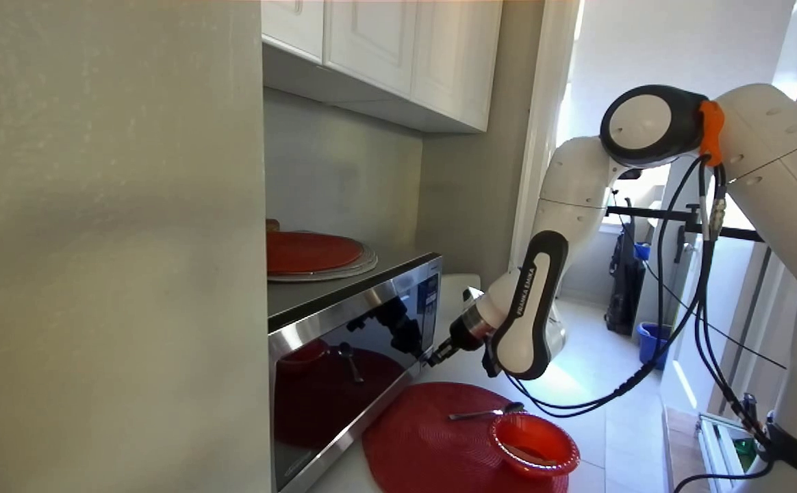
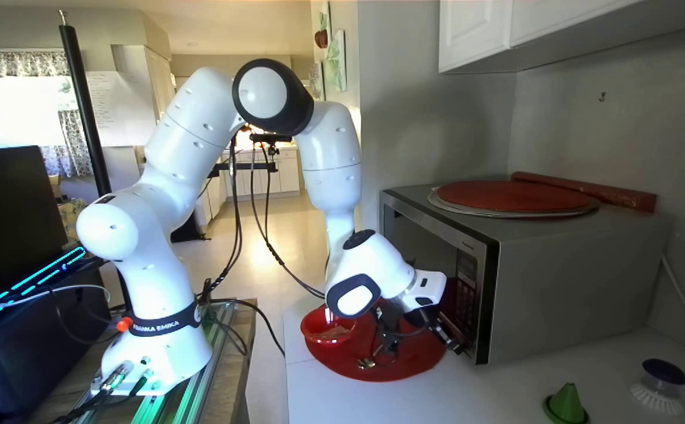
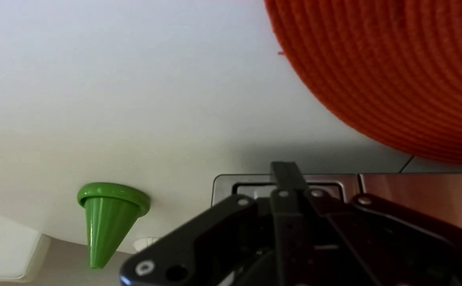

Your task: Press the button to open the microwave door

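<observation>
Pressing squarely on the rectangular button [image 3: 256, 191] just ahead of the closed, empty end effector [image 3: 286, 169] — then backing clear of the microwave door [image 1: 341, 396] beside it — seems best.

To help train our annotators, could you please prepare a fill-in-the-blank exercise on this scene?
The wide dark-glass, steel-framed microwave door is not open but ____.
On the round red woven mat, a metal ____ lies beside the glossy red bowl.
The black metal gripper, its jaws shut, holds ____.
In an exterior view, the smooth green cone points its tip ____.

Missing words: closed; spoon; nothing; up.
</observation>
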### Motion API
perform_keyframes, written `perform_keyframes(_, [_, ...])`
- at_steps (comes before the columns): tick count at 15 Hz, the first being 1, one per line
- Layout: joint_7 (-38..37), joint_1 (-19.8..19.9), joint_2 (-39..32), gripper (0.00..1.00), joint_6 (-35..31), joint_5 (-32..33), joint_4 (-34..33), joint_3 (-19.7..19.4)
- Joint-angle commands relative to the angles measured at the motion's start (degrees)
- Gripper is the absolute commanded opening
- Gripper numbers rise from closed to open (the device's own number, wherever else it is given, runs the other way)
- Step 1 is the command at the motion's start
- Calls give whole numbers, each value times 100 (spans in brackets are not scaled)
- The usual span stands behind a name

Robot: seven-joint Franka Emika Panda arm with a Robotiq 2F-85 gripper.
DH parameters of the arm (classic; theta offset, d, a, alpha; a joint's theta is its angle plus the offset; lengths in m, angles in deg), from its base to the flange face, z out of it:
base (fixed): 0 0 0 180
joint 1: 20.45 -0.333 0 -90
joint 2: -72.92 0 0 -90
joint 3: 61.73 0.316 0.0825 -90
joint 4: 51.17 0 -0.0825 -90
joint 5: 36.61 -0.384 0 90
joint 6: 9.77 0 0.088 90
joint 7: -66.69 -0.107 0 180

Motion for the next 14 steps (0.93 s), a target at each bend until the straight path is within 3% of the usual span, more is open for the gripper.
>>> perform_keyframes(1, [-181, -153, -207, 0, -204, -42, -610, -11])
perform_keyframes(11, [-167, -298, -292, 0, -409, -189, -703, -111])
perform_keyframes(14, [-69, -370, -350, 0, -764, -263, -574, -225])
